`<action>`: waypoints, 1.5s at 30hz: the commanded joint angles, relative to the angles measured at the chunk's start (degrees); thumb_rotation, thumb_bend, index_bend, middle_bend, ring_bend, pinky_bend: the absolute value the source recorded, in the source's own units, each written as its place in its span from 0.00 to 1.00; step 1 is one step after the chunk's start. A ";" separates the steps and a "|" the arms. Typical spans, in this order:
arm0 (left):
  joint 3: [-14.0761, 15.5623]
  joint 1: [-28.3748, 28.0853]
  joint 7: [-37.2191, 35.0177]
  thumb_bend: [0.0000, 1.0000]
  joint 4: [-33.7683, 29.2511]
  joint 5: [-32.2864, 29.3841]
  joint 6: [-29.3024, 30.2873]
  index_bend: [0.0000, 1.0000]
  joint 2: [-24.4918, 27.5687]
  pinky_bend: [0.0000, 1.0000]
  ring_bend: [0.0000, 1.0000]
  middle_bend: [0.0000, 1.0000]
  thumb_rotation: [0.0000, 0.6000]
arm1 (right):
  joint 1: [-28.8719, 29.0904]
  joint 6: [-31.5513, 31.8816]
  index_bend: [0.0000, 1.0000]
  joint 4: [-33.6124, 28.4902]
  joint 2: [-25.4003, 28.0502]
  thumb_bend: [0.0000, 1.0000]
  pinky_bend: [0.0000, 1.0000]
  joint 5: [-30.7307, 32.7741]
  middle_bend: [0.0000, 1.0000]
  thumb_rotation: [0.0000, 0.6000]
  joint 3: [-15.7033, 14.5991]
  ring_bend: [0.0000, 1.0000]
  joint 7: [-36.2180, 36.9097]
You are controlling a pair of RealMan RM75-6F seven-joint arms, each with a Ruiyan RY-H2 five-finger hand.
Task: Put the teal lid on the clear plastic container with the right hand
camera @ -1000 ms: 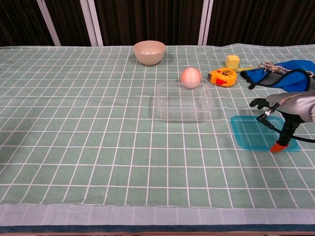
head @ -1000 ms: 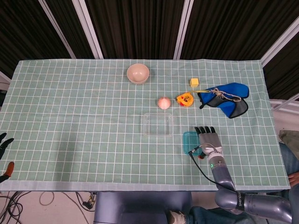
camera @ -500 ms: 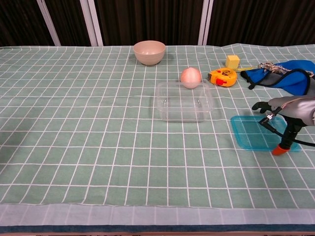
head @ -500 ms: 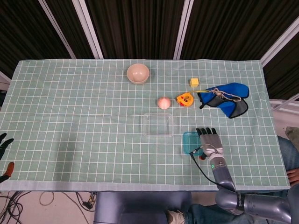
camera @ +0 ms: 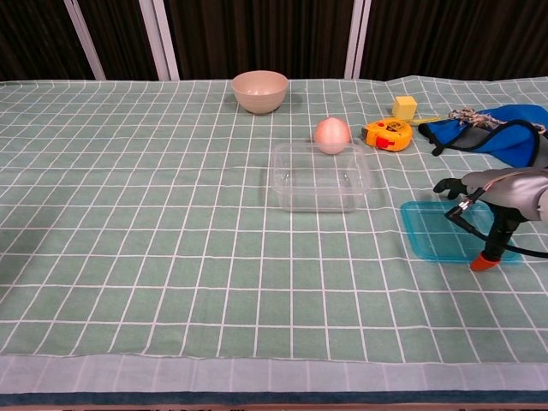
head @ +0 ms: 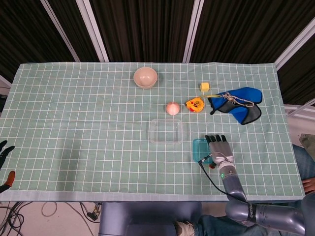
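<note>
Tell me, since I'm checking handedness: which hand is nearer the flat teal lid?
Right. The right hand hovers over the flat teal lid; the left hand sits at the table's far left edge.

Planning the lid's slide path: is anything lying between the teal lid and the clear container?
Nothing visible: only bare tablecloth separates the teal lid from the clear container. The peach ball sits behind the container, off that path.
</note>
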 commanded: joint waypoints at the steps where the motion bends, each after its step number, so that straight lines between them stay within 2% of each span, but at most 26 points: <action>1: -0.01 0.00 -0.01 0.46 -0.01 -0.02 0.00 0.11 0.02 0.00 0.00 0.00 1.00 | 0.11 0.10 0.01 0.17 -0.12 0.10 0.00 0.06 0.14 1.00 0.10 0.00 -0.12; 8: 0.01 0.00 0.05 0.46 -0.06 -0.09 -0.08 0.11 0.05 0.00 0.00 0.00 1.00 | 0.42 0.09 0.01 0.24 -0.13 0.10 0.00 0.63 0.15 1.00 0.32 0.00 -0.57; 15: -0.03 0.03 0.02 0.46 -0.29 -0.35 -0.18 0.11 0.08 0.00 0.00 0.00 1.00 | 0.54 0.20 0.00 0.30 -0.39 0.10 0.00 0.92 0.24 1.00 0.49 0.00 -0.58; 45: -0.09 0.08 -0.05 0.46 -1.26 -1.57 -0.93 0.11 0.50 0.00 0.00 0.00 1.00 | 0.81 -0.60 0.00 2.41 -1.74 0.10 0.00 1.84 0.24 1.00 0.27 0.00 -0.95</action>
